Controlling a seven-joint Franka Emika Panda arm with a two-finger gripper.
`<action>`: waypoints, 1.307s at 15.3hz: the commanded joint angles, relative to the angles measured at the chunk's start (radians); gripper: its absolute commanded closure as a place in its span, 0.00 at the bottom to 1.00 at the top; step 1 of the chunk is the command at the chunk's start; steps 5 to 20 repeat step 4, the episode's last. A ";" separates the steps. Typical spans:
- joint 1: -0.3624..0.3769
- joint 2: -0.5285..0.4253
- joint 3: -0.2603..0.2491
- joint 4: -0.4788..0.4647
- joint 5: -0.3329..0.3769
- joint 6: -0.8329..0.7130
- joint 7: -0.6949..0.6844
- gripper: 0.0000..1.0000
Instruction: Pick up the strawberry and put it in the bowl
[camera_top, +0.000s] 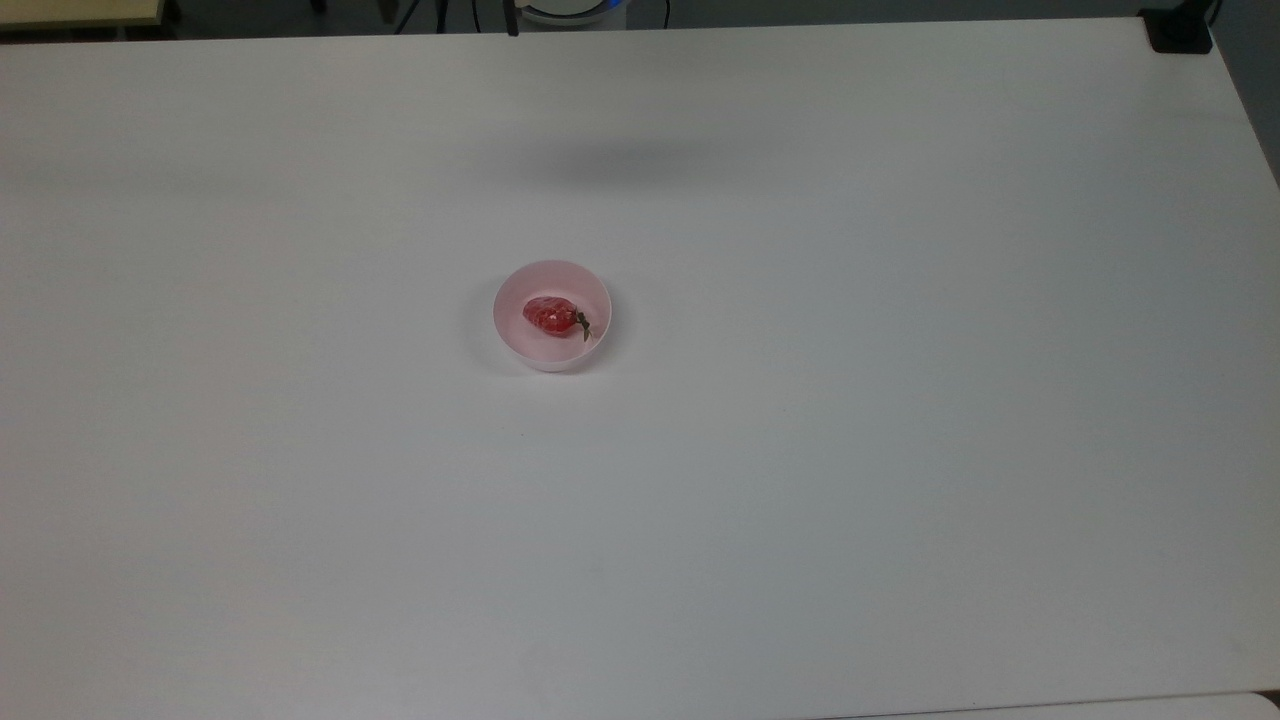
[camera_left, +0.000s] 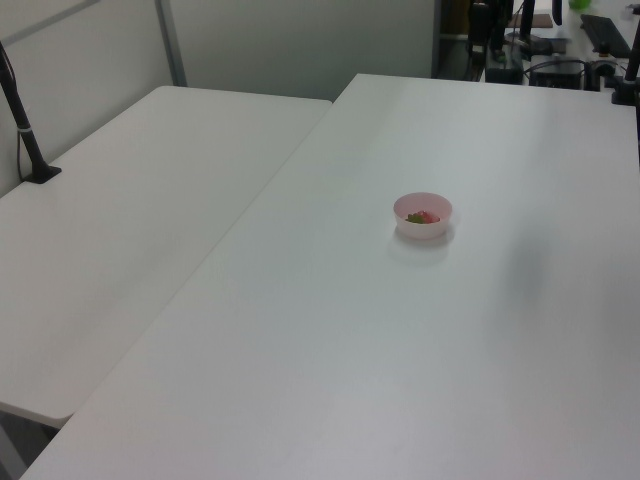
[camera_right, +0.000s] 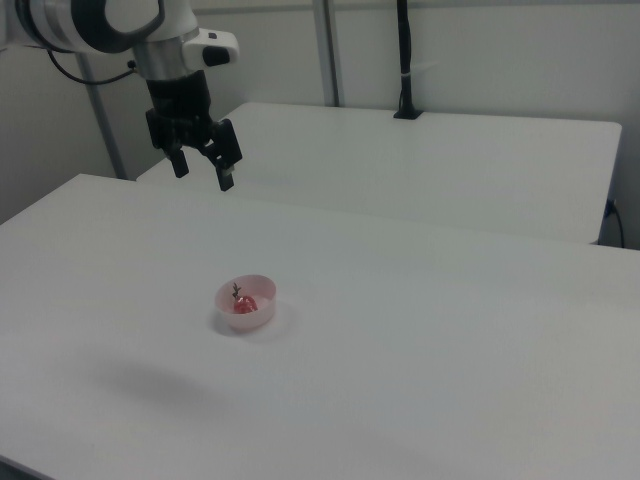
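Note:
The red strawberry (camera_top: 550, 316) lies inside the pale pink bowl (camera_top: 520, 342) near the middle of the white table, its green stem toward the top view's right. From the side, the strawberry (camera_left: 425, 217) sits in the bowl (camera_left: 423, 229), and the right view also has the strawberry (camera_right: 246, 302) in the bowl (camera_right: 246, 317). My gripper (camera_right: 204, 174) hangs high above the table, up and to the right view's left of the bowl. It is open, with nothing between its fingers.
The white table (camera_top: 800, 450) spreads wide around the bowl. A second white table (camera_left: 130, 220) adjoins it on the left view's left. A black post (camera_left: 22, 125) stands on that table, and a black clamp (camera_top: 1178, 30) sits at the top view's far right corner.

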 joint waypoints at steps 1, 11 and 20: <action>-0.003 -0.014 -0.020 -0.016 0.019 0.039 -0.061 0.00; -0.002 -0.014 -0.020 -0.016 0.020 0.059 -0.056 0.00; -0.002 -0.014 -0.020 -0.016 0.020 0.059 -0.056 0.00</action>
